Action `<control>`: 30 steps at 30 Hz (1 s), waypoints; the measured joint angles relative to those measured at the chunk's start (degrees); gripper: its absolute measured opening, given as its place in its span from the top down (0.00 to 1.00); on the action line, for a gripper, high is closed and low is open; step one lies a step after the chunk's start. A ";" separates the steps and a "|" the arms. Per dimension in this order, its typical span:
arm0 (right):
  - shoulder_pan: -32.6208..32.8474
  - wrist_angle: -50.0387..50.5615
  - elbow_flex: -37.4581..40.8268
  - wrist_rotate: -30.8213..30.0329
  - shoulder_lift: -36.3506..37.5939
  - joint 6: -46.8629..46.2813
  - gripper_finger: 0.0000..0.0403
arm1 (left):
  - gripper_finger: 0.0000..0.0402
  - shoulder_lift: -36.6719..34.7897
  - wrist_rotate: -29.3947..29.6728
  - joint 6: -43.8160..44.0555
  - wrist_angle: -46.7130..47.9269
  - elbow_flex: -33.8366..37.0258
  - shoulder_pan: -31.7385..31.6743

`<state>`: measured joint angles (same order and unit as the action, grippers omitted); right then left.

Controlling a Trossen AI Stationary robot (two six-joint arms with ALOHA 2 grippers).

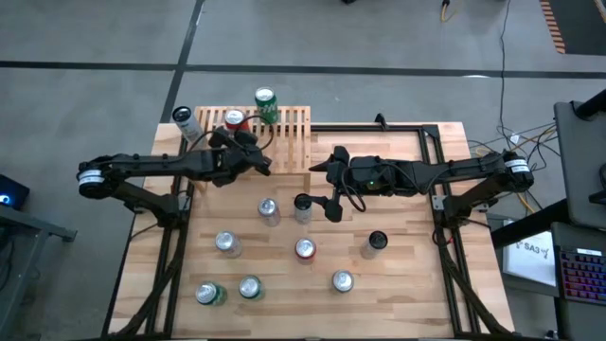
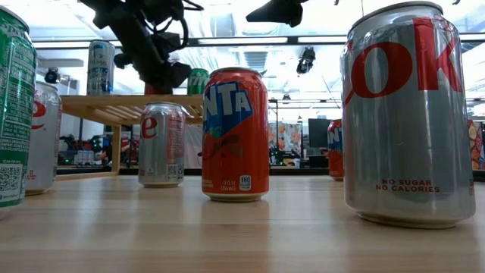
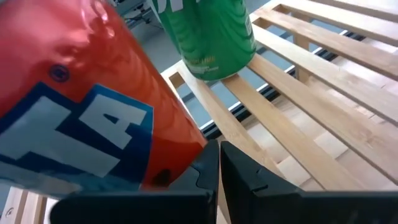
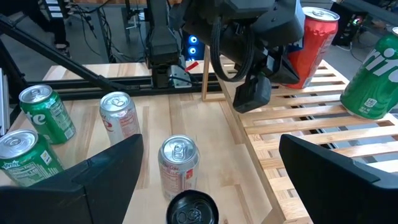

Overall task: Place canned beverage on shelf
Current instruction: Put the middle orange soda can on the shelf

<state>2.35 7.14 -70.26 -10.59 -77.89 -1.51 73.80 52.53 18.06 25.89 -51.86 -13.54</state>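
Orange can [image 4: 314,45] on shelf [image 1: 294,142]; left claw [image 1: 254,152] shut alongside.

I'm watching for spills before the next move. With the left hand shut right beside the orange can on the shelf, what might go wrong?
1. The left hand, shut, sits against the orange can on the shelf; pulling away carelessly might tip it.
2. The green can stands close by near the shelf's far edge and might get knocked off.

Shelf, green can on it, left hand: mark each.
shelf [image 1: 294,133], high view, bare slats.
green can [image 1: 266,104], high view, top and side.
left hand [image 1: 254,150], high view, between its closed fingertips.
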 joint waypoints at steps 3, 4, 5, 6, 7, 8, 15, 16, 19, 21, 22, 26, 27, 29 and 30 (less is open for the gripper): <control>0.00 0.00 0.00 0.00 0.00 0.00 0.10 | 1.00 -0.02 0.00 0.48 0.70 0.00 0.00; 0.00 0.00 0.00 0.00 0.00 -0.01 0.10 | 1.00 -0.06 0.00 0.52 0.80 0.00 0.00; 0.00 -0.01 0.00 0.00 0.00 -0.01 0.10 | 1.00 -0.13 0.00 0.61 0.93 0.00 0.00; 0.00 0.00 0.00 0.00 0.00 -0.01 0.10 | 1.00 -0.14 0.00 0.71 0.96 0.00 0.00; 0.00 0.00 0.00 0.00 0.00 -0.01 0.10 | 1.00 -0.22 0.00 0.73 0.96 0.00 0.00; 0.00 -0.01 0.00 0.00 0.00 -0.01 0.10 | 1.00 -0.27 0.00 0.74 0.98 0.00 0.00; 0.00 -0.02 0.00 0.00 0.00 -0.01 0.10 | 1.00 -1.66 -0.15 0.74 1.22 0.00 0.00; 0.00 -0.02 0.00 0.00 0.00 -0.01 0.10 | 1.00 -2.11 -0.15 0.75 1.45 0.00 0.00; 0.00 -0.02 0.00 0.00 0.00 -0.01 0.10 | 1.00 -3.89 -0.13 0.74 2.09 0.00 0.00; 0.00 -0.02 0.00 0.00 0.00 0.00 0.10 | 1.00 -4.97 -0.11 0.74 2.12 0.00 -0.02; 0.00 0.00 0.00 0.00 0.00 -0.01 0.10 | 1.00 -5.43 -0.11 0.74 2.14 0.00 -0.02; 0.00 -0.02 0.00 0.00 0.00 0.00 0.10 | 1.00 -6.43 -0.09 0.67 2.11 0.00 0.00; 0.00 -0.01 0.00 0.00 0.00 -0.01 0.10 | 1.00 -6.45 -0.09 0.63 2.10 0.00 0.00; 0.01 -0.02 0.00 0.00 0.00 -0.01 0.10 | 1.00 -6.45 -0.26 0.63 2.08 0.00 0.00; 0.02 -0.02 0.00 0.00 0.00 -0.01 0.10 | 1.00 -6.45 -0.73 0.67 1.88 0.00 -0.02</control>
<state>2.37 7.12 -70.26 -10.59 -77.89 -1.52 67.35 51.81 18.74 27.77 -51.86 -13.56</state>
